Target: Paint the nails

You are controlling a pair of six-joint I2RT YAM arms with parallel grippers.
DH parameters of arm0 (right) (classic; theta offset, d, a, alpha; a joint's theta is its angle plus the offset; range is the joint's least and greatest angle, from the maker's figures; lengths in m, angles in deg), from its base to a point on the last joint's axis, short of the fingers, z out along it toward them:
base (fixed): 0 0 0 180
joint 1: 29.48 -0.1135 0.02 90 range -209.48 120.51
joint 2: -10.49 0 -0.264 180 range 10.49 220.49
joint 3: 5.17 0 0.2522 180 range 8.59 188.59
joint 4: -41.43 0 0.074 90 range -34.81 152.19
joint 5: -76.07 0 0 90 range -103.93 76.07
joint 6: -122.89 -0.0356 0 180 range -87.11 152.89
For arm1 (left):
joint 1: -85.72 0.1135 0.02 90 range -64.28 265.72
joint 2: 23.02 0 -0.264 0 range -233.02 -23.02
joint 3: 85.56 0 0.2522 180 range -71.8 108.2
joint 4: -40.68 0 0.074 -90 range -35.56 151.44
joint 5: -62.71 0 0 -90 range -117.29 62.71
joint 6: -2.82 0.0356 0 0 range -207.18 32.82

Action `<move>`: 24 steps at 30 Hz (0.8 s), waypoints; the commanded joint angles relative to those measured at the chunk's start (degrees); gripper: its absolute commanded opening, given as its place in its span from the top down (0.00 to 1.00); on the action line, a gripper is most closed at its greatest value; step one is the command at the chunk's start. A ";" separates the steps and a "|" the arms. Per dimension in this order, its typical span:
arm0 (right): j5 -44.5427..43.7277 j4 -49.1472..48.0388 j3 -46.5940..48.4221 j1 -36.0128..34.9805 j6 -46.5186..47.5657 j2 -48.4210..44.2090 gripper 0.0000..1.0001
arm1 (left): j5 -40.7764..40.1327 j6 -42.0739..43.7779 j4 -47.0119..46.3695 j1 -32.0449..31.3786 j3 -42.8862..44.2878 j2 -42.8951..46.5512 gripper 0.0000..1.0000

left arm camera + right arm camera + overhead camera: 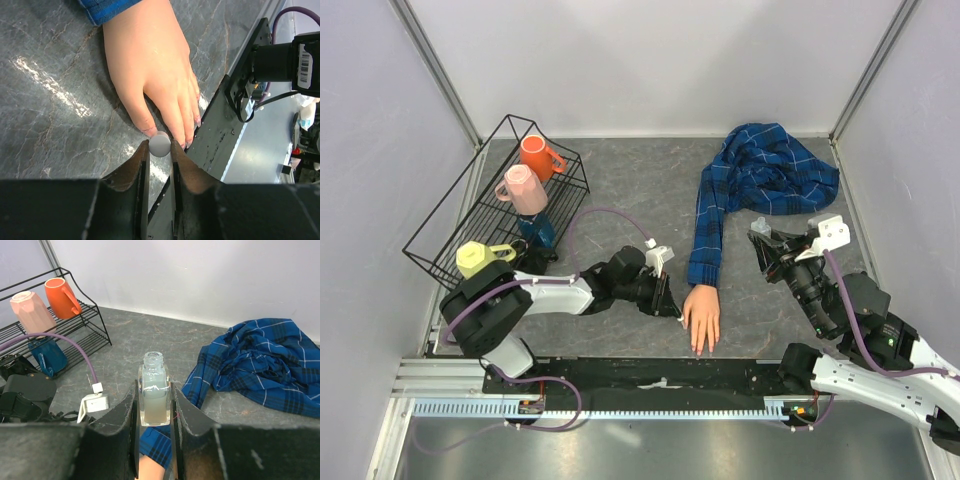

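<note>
pale peach mannequin hand [701,318] on a dark grey marbled table [620,180], blue plaid sleeve [705,235] with thin white lines. left of the hand: black rack [457,182], orange mug [538,156], pink mug [523,189], yellow mug [478,258], purple cable [610,212]. cap [160,144] is pale grey, bottle [154,400] clear with milky liquid.

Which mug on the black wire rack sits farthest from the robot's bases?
The orange mug, at the rack's far end; the pink mug, blue mug and yellow mug each sit nearer.
</note>
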 commanded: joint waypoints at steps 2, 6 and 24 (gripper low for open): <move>0.71 -1.28 0.25 -0.05 0.48 0.06 1.00 | -1.80 0.95 -3.10 -0.33 0.27 -0.45 0.98; 1.06 -1.28 0.33 0.04 0.39 0.24 1.00 | -2.15 0.95 -3.36 -0.59 0.35 -0.97 0.98; 1.41 -1.28 0.25 -0.05 0.30 -0.11 1.00 | -3.91 1.39 -3.71 -0.60 0.71 -1.68 0.98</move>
